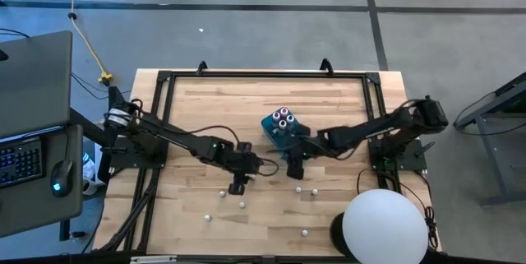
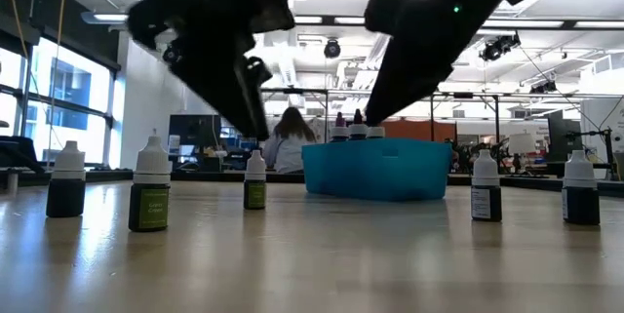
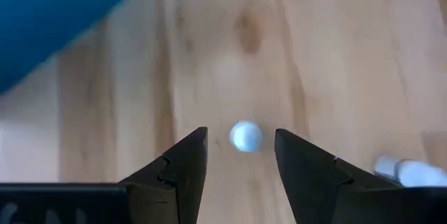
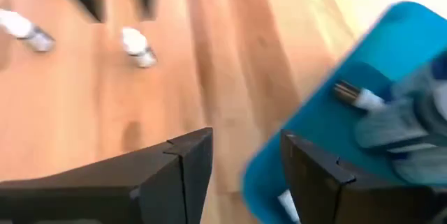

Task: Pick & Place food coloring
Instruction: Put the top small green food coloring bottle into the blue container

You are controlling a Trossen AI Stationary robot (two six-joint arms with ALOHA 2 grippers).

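Left gripper [image 3: 241, 175] hangs jaws apart over a white-capped bottle [image 3: 246, 136]; right gripper [image 4: 244, 175], jaws apart and empty, beside the teal box [image 1: 279, 129] at twelve o'clock.

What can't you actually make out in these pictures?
- Bottle labels: the bottles in the low view are too small to read.
- Inside the blue box: its wall hides all but the caps in the low view.
- Both hands' fingertips: blurred in the low view.
- Table's near right corner: a white dome covers it in the high view.
- Right wrist view: the box's contents are smeared.
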